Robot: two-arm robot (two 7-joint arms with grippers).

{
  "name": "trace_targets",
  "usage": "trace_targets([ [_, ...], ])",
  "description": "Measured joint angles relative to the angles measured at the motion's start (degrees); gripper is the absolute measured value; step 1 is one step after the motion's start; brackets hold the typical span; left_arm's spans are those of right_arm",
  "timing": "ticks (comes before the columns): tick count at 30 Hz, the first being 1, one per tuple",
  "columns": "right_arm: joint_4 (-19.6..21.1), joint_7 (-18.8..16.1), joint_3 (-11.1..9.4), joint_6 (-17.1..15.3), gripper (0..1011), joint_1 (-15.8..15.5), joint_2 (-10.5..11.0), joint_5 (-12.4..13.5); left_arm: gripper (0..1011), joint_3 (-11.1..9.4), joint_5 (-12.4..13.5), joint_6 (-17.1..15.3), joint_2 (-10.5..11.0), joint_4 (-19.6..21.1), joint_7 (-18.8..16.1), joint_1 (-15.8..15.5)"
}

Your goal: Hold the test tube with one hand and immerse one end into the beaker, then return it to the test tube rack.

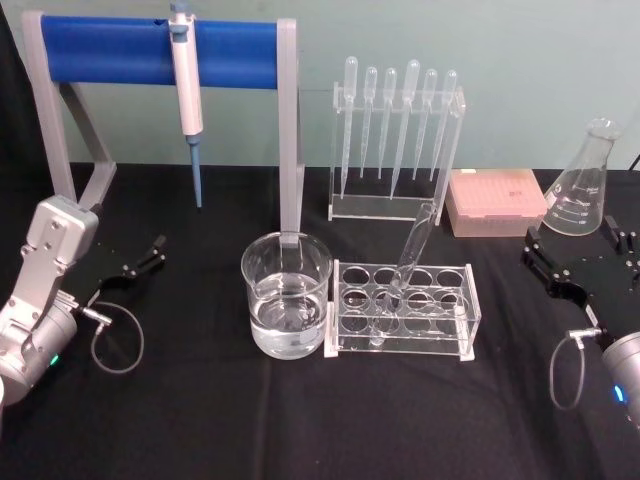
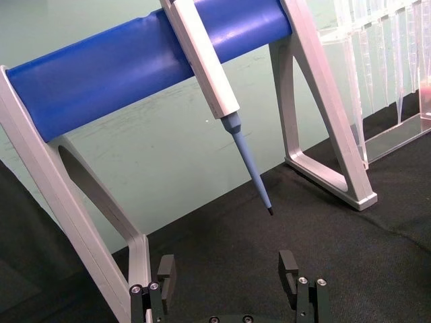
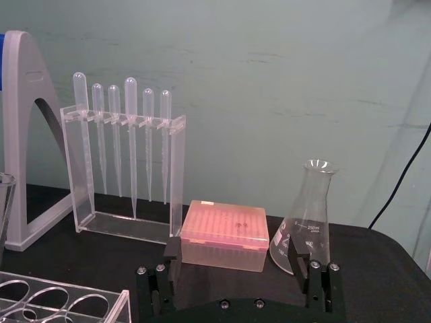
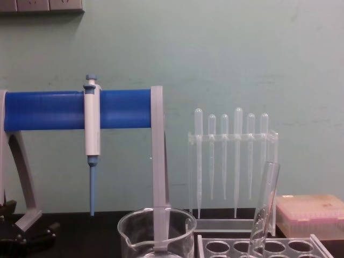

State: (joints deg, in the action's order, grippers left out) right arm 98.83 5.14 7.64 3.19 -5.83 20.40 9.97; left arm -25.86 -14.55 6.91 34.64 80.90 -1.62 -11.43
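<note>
Left gripper (image 1: 150,255) and right gripper (image 1: 580,262): jaws apart, empty, low at either table edge. Between them, one test tube (image 1: 408,262), clear and round-bottomed, leans tilted in a front hole of the tube rack (image 1: 402,310). One beaker (image 1: 286,293), part-filled with clear liquid, stands just left of the rack. Behind: six pipettes (image 1: 398,125), one flask (image 1: 587,182), one tip box (image 1: 495,201).

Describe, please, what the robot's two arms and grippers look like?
Both arms end in silver cylindrical wrists with a small blue-green light and a thin grey cable looping from a metal plug. The left gripper and the right gripper are black with flat fingers. The left arm also has a boxy silver link.
</note>
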Motion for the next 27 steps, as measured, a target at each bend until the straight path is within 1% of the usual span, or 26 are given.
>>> trace_targets([
  [27,0.14,0.0,0.04,0.03,1003,0.0,0.12,0.19,1000,0.0,0.0,0.0,0.0,0.0,0.0,0.0],
])
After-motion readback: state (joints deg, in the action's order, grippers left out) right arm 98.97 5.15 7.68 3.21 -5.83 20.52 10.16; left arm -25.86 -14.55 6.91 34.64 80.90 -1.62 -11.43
